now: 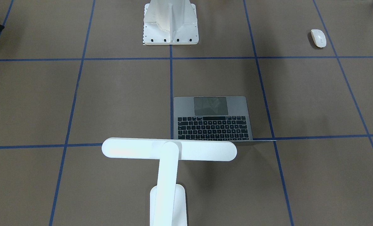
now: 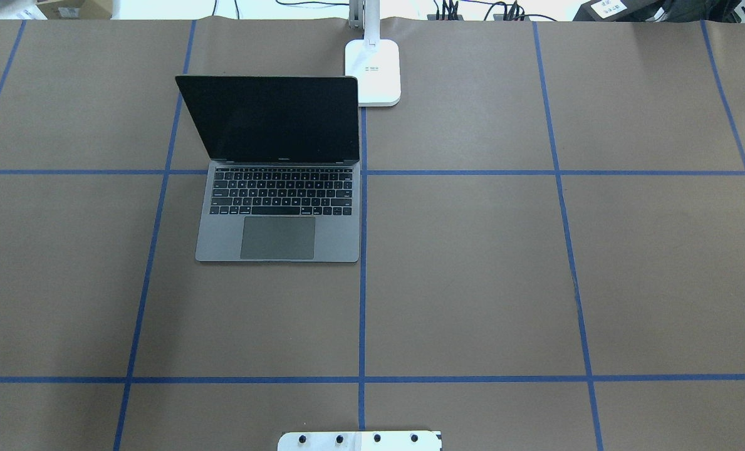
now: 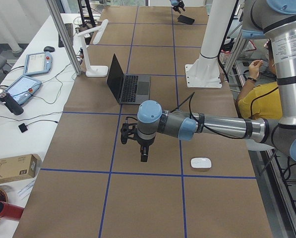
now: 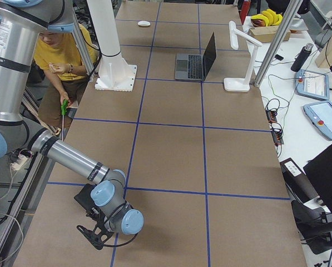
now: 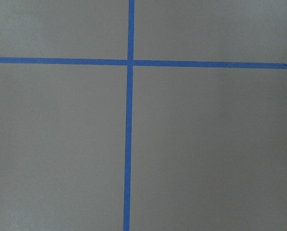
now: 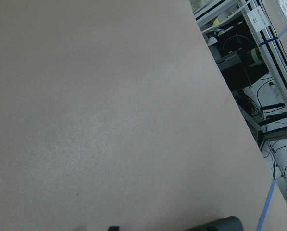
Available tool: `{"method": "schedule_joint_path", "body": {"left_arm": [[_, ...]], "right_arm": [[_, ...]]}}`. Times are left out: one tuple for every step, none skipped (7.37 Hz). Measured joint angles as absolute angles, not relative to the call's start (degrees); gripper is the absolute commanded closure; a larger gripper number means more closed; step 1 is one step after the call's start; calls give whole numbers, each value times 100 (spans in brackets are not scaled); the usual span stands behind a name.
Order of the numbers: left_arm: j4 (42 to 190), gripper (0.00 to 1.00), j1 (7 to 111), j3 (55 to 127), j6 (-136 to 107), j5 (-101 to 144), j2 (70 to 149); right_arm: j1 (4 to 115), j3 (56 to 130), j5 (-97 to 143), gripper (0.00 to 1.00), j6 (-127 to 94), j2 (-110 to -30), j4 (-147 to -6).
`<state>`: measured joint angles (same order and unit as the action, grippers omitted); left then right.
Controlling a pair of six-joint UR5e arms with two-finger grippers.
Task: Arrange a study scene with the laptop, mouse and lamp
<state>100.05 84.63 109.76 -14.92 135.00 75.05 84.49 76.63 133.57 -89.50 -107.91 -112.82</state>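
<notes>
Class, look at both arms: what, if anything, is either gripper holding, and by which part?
Nothing appears held: the laptop, mouse and lamp all rest on the table, apart from the left gripper and right gripper.

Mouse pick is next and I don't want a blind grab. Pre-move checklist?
1. laptop open, screen up: ok.
2. lamp standing beside the laptop's screen: ok.
3. mouse beside the laptop: not ok, it lies far off toward the robot's left.
4. left claw over the mouse: not ok, its wrist view shows only taped table.
5. left claw open: ok.
6. right claw away from the mouse: ok, at the table's other end.
</notes>
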Motion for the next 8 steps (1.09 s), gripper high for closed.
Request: {"method": "schedule_joint_path", "body": {"left_arm": [[10005,0,8463,10994,-1489,13500,7501],[10008,0,8464,11000,-1486,13500,7499],[10010,0,8464,11002,-1487,13500,7498],[10009,0,8464,11004,-1491,13500,7497],[10007,0,8464,11003,-1491,13500,7497],[10007,0,8464,11004,-1488,13500,7497],[10006,0,8464,11004,-1486,13500,7497],[10007,0,8464,11012,-1487,13500,7497]], "right_arm": [[8517,7671,13531,32,-9019,-10762,-11278],[8546,7680,13673,32,-9058,-10768,-11279],[8555,7691,13777,32,-9080,-10799,-11282],[8557,7688,13815,32,-9085,-10834,-11284],[8560,7669,13808,32,-9087,-10865,-11285],[8560,7646,13787,32,-9095,-10881,-11283],[8560,7626,13780,32,-9130,-10884,-11280],[8559,7608,13778,33,-9172,-10883,-11277]]}}
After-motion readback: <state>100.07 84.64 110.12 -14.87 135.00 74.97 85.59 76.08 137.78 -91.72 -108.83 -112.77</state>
